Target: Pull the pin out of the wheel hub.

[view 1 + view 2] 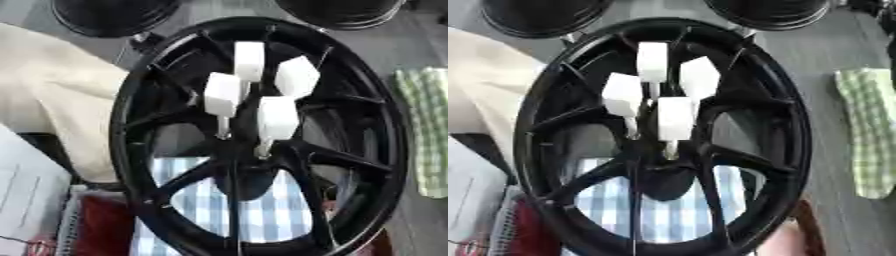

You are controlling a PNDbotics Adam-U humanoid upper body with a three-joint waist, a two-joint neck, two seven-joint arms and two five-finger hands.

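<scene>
A black spoked wheel (140, 105) fills the middle of both eye views, seen from above, with its hub (241, 160) low in the centre. Several pins with white block-shaped heads stand up from the hub. The nearest pin (277, 119) has its thin shaft entering the hub just below. Another pin (222, 95) stands left of it, one pin (249, 61) is at the back, and one pin (297, 76) is at the right. Neither of my hands shows in either view.
A cream cloth (52, 85) lies left of the wheel, a blue-and-white checked cloth (262, 210) under it, and a green checked cloth (868, 125) on the right. Two dark round rims (114, 15) sit at the far edge. A white sheet (26, 185) and a red object (101, 225) lie at lower left.
</scene>
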